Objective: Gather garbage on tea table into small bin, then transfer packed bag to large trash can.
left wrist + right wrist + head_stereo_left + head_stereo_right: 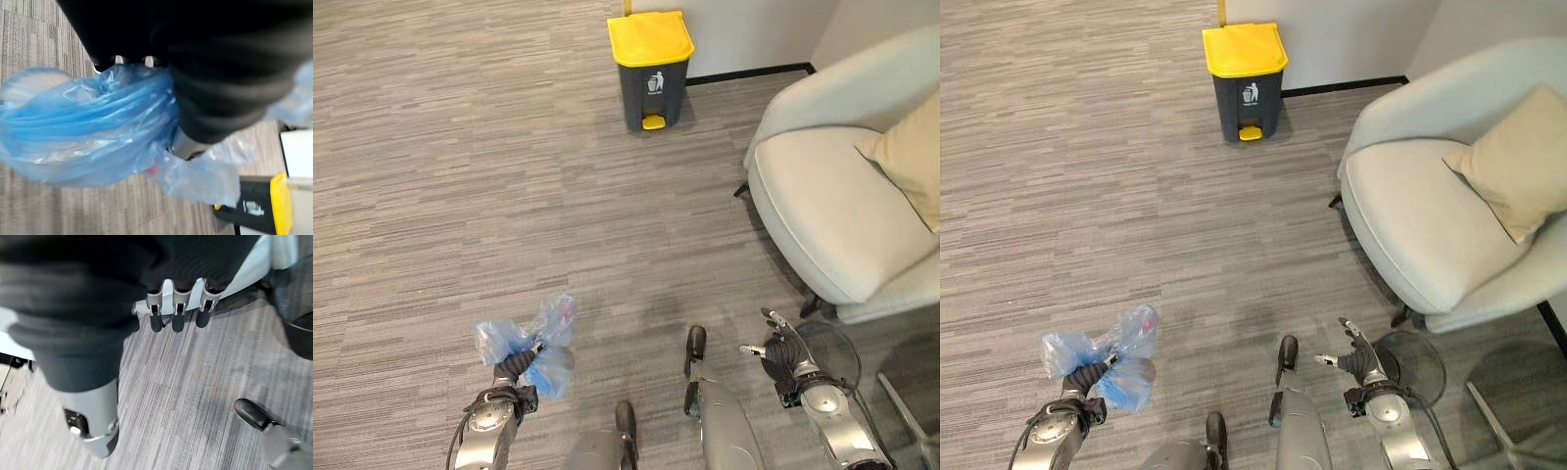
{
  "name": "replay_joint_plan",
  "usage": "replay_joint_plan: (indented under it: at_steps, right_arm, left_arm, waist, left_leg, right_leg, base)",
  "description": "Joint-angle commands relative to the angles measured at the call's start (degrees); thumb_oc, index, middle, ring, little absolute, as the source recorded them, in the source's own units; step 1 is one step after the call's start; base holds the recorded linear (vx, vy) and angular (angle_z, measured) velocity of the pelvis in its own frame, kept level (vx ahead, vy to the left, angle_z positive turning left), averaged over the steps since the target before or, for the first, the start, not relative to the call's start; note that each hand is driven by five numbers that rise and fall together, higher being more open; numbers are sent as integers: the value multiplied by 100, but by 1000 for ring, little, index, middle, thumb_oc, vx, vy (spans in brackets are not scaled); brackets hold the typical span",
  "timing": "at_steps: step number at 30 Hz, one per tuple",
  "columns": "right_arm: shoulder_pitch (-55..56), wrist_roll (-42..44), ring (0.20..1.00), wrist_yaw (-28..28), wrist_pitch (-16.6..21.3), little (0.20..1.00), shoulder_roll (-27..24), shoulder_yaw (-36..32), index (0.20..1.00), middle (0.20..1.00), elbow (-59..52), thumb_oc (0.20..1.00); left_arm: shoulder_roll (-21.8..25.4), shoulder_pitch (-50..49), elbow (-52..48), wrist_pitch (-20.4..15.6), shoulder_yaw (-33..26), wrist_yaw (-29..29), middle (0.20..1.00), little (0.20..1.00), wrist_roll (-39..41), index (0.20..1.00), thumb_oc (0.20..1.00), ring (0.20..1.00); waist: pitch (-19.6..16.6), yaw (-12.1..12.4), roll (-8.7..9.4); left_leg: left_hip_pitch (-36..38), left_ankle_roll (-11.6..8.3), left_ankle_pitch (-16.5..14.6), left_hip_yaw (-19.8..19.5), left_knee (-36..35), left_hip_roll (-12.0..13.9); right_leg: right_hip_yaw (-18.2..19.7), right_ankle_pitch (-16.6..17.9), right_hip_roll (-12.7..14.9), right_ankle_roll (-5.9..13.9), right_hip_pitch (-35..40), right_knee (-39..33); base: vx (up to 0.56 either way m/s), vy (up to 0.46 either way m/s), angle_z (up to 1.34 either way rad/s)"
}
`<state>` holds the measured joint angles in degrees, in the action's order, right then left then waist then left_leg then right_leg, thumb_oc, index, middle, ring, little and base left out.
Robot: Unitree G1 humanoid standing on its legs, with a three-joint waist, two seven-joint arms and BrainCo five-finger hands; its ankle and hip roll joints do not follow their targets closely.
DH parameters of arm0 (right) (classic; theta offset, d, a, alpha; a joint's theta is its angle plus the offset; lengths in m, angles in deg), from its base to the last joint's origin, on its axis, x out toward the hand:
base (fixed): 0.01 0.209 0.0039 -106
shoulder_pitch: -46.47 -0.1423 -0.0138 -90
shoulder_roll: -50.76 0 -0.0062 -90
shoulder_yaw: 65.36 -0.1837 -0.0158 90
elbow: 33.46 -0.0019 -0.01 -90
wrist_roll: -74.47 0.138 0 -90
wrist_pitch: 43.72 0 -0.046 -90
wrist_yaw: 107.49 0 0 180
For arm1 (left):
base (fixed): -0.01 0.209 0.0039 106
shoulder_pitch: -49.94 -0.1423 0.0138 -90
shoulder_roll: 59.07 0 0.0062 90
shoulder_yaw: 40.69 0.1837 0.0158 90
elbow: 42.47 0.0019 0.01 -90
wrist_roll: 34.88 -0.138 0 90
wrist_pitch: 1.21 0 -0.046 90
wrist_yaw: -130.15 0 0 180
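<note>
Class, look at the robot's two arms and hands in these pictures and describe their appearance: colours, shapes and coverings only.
Both arms are smooth, rounded silver-grey shells. The left hand and the right hand each wear a dark ribbed cover over the wrist and the back of the hand. The fingers are slim and silver with dark rounded tips, set in a row; the thumb stands apart from them.

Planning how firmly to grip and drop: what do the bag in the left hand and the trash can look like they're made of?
Bag: thin blue translucent plastic film, crinkled and glossy, bunched in the left hand. Trash can: apparently rigid moulded plastic, dark grey body, smooth yellow lid and pedal.
</note>
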<state>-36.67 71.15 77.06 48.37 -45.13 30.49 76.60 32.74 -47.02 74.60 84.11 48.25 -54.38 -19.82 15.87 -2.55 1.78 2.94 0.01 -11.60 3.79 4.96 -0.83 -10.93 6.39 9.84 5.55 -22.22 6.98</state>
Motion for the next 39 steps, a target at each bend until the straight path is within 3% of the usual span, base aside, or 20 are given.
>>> replay_joint_plan:
  at_steps: [1,2,3,4,5,6,9,11,12,13,14,19,22,24,26,30,33,35,39]
  right_arm:
    - [-74,153,1000,76,267,1000,-162,-312,1000,1000,-271,1000]
    - [-38,166,1000,75,270,1000,-190,-330,1000,1000,-268,1000]
    - [-40,166,1000,74,270,1000,-186,-329,1000,1000,-268,1000]
    - [-64,208,1000,119,275,1000,-273,-304,1000,1000,-140,1000]
    - [-88,235,1000,136,276,1000,-294,-295,1000,1000,-101,1000]
    - [-153,277,1000,159,277,1000,-337,-292,1000,1000,-108,1000]
    - [-177,299,1000,183,300,1000,-369,-317,1000,1000,-82,1000]
    - [-225,318,1000,209,299,1000,-372,-314,1000,1000,-40,1000]
    - [-258,343,1000,250,302,1000,-339,-286,1000,1000,45,1000]
    - [-292,375,1000,302,304,1000,-276,-273,1000,1000,170,1000]
    - [-262,349,1000,298,284,1000,-234,-271,1000,1000,163,1000]
    - [-349,67,1000,106,171,1000,-82,-124,1000,1000,174,1000]
    - [-427,40,1000,68,164,1000,-55,-69,1000,1000,151,1000]
    - [-506,54,1000,29,180,1000,-17,-12,1000,1000,159,1000]
    - [-502,63,1000,25,175,1000,10,-12,1000,1000,145,1000]
    - [-568,76,1000,41,171,1000,-36,21,1000,1000,85,1000]
    - [-626,112,1000,63,160,1000,-81,82,1000,1000,67,1000]
    - [-606,118,1000,62,158,1000,-91,80,1000,1000,60,1000]
    - [-382,111,1000,9,131,1000,-103,8,1000,1000,-20,1000]
  left_arm:
    - [279,-117,-594,-293,-59,79,200,200,12,200,200,200]
    - [277,-114,-617,-284,-54,99,200,200,25,200,200,200]
    - [281,-114,-618,-283,-57,99,200,200,25,200,200,200]
    - [275,-33,-559,-290,-5,90,200,200,46,200,200,200]
    - [275,14,-536,-299,14,78,200,200,66,200,200,200]
    - [268,77,-520,-296,48,56,200,200,69,200,200,200]
    - [271,108,-497,-305,68,35,200,200,33,200,200,200]
    - [282,125,-462,-323,87,19,200,200,-4,200,200,200]
    - [292,131,-473,-336,76,-10,200,200,-8,200,200,200]
    - [307,131,-493,-335,101,3,200,200,-32,200,200,200]
    - [326,99,-514,-318,76,38,200,200,-62,200,200,200]
    - [367,-170,-627,-229,-42,119,200,200,-167,200,200,200]
    - [402,-195,-662,-230,-72,110,200,200,-167,200,200,200]
    - [468,-159,-624,-234,-67,95,200,200,-162,200,200,200]
    - [469,-124,-640,-234,-48,78,200,200,-139,200,200,200]
    - [478,-110,-656,-241,-30,52,200,200,-89,200,200,200]
    - [406,-34,-560,-263,-4,6,200,200,-35,200,200,200]
    - [384,14,-544,-265,8,-4,200,200,-33,200,200,200]
    - [392,50,-617,-277,84,37,200,200,-77,200,200,200]
  waist:
    - [-296,-141,-13]
    - [-305,-170,-15]
    - [-324,-191,3]
    - [-291,-194,0]
    - [-257,-175,23]
    - [-214,-106,74]
    - [-190,-63,125]
    - [-167,38,154]
    - [-149,158,126]
    - [-164,249,110]
    - [-207,296,109]
    - [-455,449,286]
    - [-444,478,290]
    - [-451,472,288]
    - [-431,412,194]
    - [-329,375,84]
    - [-111,200,60]
    - [-60,148,18]
    - [-81,-60,40]
  left_leg:
    - [-96,-396,-109,176,990,274]
    - [-247,-488,115,235,1360,431]
    - [-283,-484,142,219,1356,410]
    - [-589,-499,567,311,2110,686]
    - [-721,-430,546,292,2164,681]
    - [-1038,-308,364,230,1933,502]
    - [-1286,-233,175,252,1652,374]
    - [-1738,-260,452,285,1256,285]
    - [-2044,-356,942,295,797,256]
    - [-2232,-443,1371,553,405,258]
    - [-2240,-443,1484,785,278,303]
    - [-1892,-70,927,767,544,127]
    - [-1820,64,796,790,560,71]
    - [-1685,217,650,772,535,-47]
    - [-1374,278,555,646,322,-164]
    - [-1163,263,431,621,200,-132]
    - [-574,210,89,440,160,-182]
    - [-382,161,-33,343,152,-171]
    - [112,13,-298,35,57,-235]
  right_leg:
    - [-125,-608,-134,74,403,395]
    - [-186,-686,-179,-5,509,381]
    - [-198,-660,-157,-7,494,356]
    - [-228,-966,-414,-243,828,314]
    - [-203,-1040,-453,-277,897,297]
    - [-135,-1136,-491,-283,1055,196]
    - [-87,-1189,-476,-253,1141,145]
    - [-51,-1227,-514,-243,1321,-8]
    - [-14,-1274,-628,-232,1526,-136]
    - [-16,-1320,-709,-221,1792,-298]
    - [41,-1378,-764,-203,2000,-368]
    - [329,-1536,-405,46,2331,-41]
    - [397,-1492,-317,123,2161,417]
    - [486,-1231,-212,229,1941,879]
    - [588,-1070,-281,168,1552,1036]
    - [319,-1006,-256,126,1070,895]
    - [29,-601,-134,201,285,285]
    - [-51,-540,-161,245,205,67]
    - [130,-314,-148,371,48,-230]
  base:
    - [379,-362,60]
    - [253,-283,66]
    - [300,-331,58]
    - [294,-286,41]
    - [445,-359,-14]
    - [260,-147,-20]
    - [165,-51,-13]
    - [197,-24,-23]
    - [386,16,-15]
    - [503,80,-15]
    - [569,185,-29]
    - [431,243,-57]
    - [142,139,-16]
    - [297,210,8]
    - [323,173,6]
    - [214,35,6]
    - [397,-52,-19]
    - [353,-86,29]
    - [439,-178,45]
